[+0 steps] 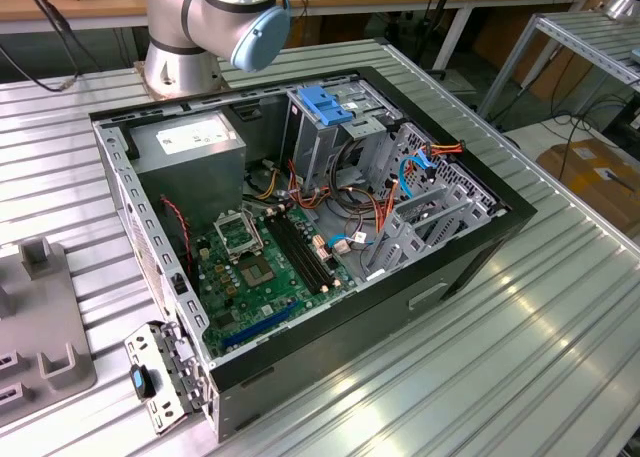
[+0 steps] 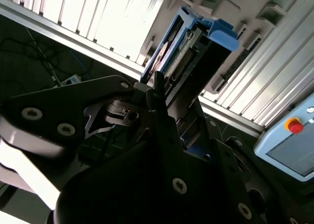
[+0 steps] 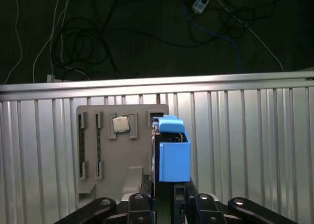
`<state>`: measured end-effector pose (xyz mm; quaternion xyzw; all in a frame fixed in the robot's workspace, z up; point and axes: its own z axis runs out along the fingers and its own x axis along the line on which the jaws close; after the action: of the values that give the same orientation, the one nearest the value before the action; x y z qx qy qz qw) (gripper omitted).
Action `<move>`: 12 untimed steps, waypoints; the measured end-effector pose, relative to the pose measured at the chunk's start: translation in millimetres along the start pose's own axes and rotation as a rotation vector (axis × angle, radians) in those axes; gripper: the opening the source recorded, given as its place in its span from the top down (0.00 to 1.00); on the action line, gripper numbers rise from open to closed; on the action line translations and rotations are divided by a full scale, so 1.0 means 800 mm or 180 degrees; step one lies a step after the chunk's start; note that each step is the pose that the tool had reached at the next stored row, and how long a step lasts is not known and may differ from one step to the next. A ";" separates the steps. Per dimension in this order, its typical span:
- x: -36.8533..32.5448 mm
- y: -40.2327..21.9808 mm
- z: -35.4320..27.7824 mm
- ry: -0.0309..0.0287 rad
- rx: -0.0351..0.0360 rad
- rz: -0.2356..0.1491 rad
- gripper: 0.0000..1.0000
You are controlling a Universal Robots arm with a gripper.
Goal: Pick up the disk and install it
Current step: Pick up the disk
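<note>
Fingers [image 2: 159, 91] are closed on the disk [image 2: 189, 52]. They pinch one short end of its blue carrier, so the drive sticks straight out ahead of them with its long axis in line with their reach. In the first wrist view the disk [image 3: 174, 155] stands on its thin edge, a blue carrier wall facing the camera. It is held in the air, well above the grey parts fixture [image 3: 117, 155] with the pockets that hold a processor chip [image 3: 120, 124]. The disk hangs clear of its slot in the fixture. The fixture [image 1: 40, 327] lies on the ribbed aluminium bench [image 1: 520, 357] at the exterior view's left. The open computer case [image 1: 465, 262] lies well apart from it toward the exterior view's right, on its side with the motherboard [image 1: 265, 267] facing up. The drive cage [image 1: 325, 105], topped in blue plastic, sits at the case's far side, near the arm's base [image 1: 180, 72].
</note>
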<state>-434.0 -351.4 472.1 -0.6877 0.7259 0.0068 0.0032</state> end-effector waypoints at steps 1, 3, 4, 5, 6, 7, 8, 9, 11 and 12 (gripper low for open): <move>-0.0001 0.0000 -0.0027 0.0000 0.0000 0.0000 0.65; -0.0004 0.0000 -0.0076 0.0000 0.0000 0.0000 0.65; -0.0006 0.0001 -0.0091 0.0000 0.0000 0.0000 0.65; -0.0007 0.0001 -0.0106 0.0000 0.0000 0.0000 0.65; -0.0009 0.0001 -0.0122 0.0000 0.0000 0.0000 0.65; -0.0010 0.0001 -0.0139 0.0000 0.0000 0.0000 0.65; -0.0012 0.0001 -0.0169 0.0000 0.0000 0.0000 0.65; -0.0014 0.0002 -0.0188 0.0000 0.0000 0.0000 0.65; -0.0015 0.0001 -0.0217 0.0000 0.0000 0.0000 0.65; -0.0015 0.0001 -0.0217 0.0000 0.0000 0.0000 0.65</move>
<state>-433.9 -350.4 489.5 -0.6877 0.7259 0.0068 0.0032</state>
